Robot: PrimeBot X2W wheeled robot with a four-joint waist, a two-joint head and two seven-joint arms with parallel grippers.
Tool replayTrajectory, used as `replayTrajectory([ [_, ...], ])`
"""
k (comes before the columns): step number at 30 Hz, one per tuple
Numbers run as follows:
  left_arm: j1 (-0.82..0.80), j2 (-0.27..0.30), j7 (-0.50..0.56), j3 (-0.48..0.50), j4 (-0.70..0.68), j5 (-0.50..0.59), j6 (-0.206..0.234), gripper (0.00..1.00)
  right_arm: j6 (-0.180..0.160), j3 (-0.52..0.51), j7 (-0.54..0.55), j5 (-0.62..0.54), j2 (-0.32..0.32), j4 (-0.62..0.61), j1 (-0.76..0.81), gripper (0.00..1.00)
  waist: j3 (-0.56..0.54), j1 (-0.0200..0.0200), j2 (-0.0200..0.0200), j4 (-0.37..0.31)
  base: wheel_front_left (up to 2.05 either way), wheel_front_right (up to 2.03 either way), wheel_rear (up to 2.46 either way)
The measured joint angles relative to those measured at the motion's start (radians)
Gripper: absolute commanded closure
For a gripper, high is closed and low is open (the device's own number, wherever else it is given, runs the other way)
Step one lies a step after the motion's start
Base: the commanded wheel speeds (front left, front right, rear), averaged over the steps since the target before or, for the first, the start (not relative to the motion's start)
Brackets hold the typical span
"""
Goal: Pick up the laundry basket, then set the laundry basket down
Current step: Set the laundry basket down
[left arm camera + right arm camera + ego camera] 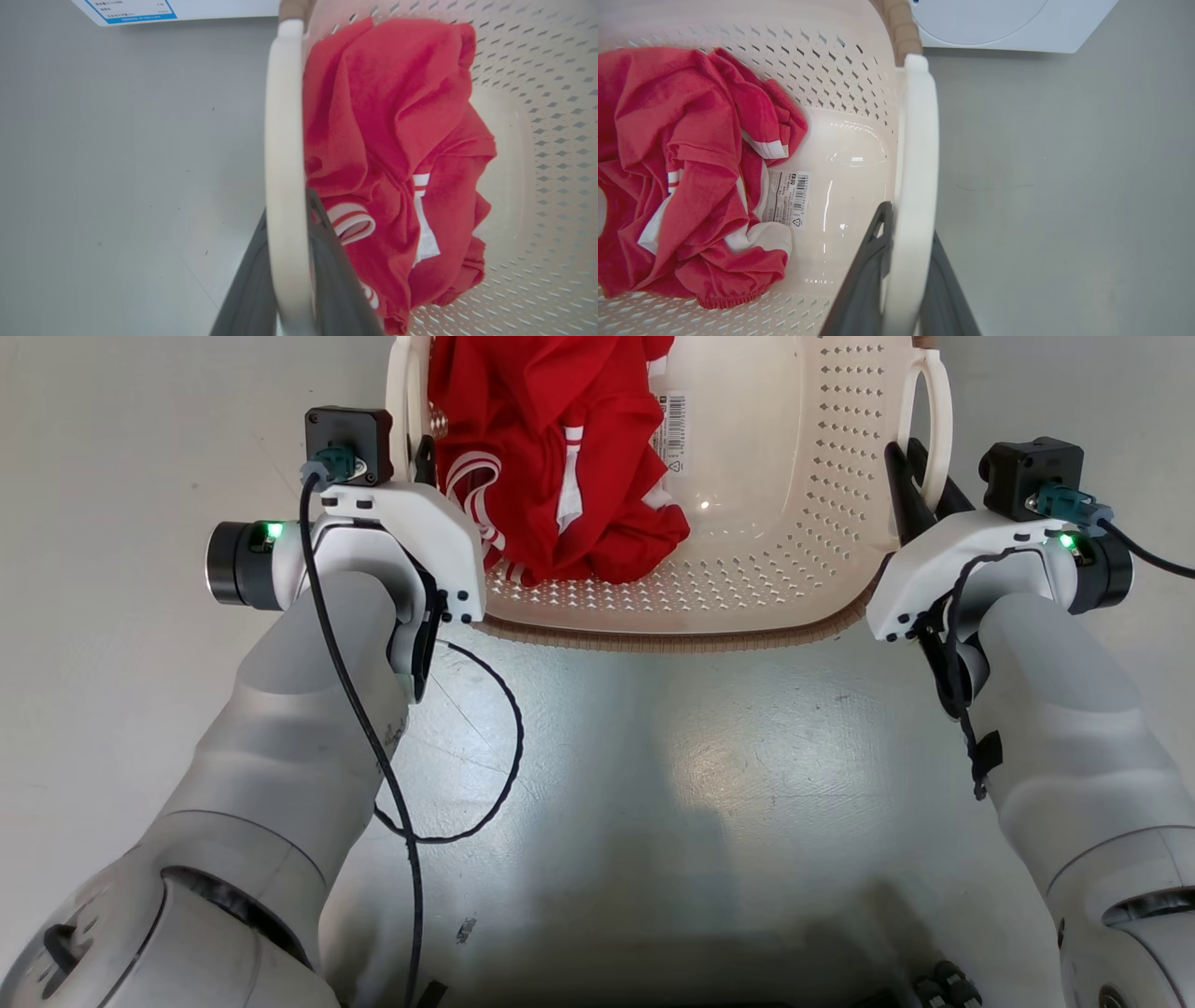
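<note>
1. In the head view the laundry basket (672, 637) sits at 12 o'clock, straight ahead of the robot, over a pale grey floor (700, 784).
2. The left gripper (287, 210) is pinching the left handle (282, 140), one dark finger on each side of the white loop. In the head view it meets the basket at about 10 o'clock.
3. The right gripper (909, 219) is pinching the right handle (917, 163) the same way, at about 2 o'clock in the head view.
4. Progress, as I judge it: the reach and the grasp on both sides are done. I cannot tell whether the basket's bottom is off the floor, so a lift may or may not be under way. Letting go of the handles is left to do.
5. The basket is cream-white plastic with rounded corners. Its walls are dotted with small holes, its bottom is smooth and glossy, and a brown woven-look rim runs along the near edge.
6. A crumpled red shirt (551, 448) with white stripes is piled toward 10 o'clock inside the basket. A barcode sticker (674, 429) shows on the bare bottom beside it, and the 3 o'clock half holds nothing.
7. The basket looks level between the two arms.
</note>
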Motion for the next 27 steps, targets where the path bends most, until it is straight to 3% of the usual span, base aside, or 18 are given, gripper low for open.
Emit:
replayTrajectory([
  [6,0.0,-0.002,0.0,-0.003,0.009,0.0,0.0,0.97,0.0,0.004,0.0,0.007,0.0,0.003,0.0,1.0,0.002,-0.0001,0.0,-0.002,0.0,0.0,0.0],
  [7,0.0,-0.003,0.0,-0.003,0.01,-0.002,0.0,0.6,0.0,0.003,0.0,0.007,0.001,0.003,0.0,0.63,0.002,0.0,0.0,-0.002,0.0,0.0,0.0],
  [8,0.0,-0.003,0.0,-0.002,0.011,-0.003,0.0,0.21,0.0,-0.002,0.0,0.006,0.001,0.003,0.0,0.16,0.002,-0.0001,0.0,-0.002,0.0,0.0,0.0],
  [9,0.0,-0.003,0.0,-0.002,0.011,-0.003,0.0,0.21,0.0,-0.007,0.0,0.004,0.002,0.003,0.0,0.16,0.002,0.0,0.0,-0.003,0.0,0.0,0.0],
  [10,0.0,-0.003,0.0,-0.002,0.012,-0.003,0.0,0.0,0.0,-0.014,0.0,0.002,0.0,0.003,0.0,0.0,0.002,0.0,0.0,-0.003,0.0,0.0,0.0],
  [22,0.0,-0.001,0.0,0.004,0.02,-0.01,0.005,0.0,0.0,-0.072,0.0,-0.037,-0.005,-0.038,0.02,0.0,-0.024,0.0,0.0,-0.004,0.0,0.0,0.0],
  [27,0.007,0.0,0.0,0.023,-0.005,-0.009,0.006,0.0,0.0,-0.048,0.0,0.015,-0.005,-0.081,0.055,0.0,-0.06,0.0,0.0,-0.005,0.0,0.0,0.0],
])
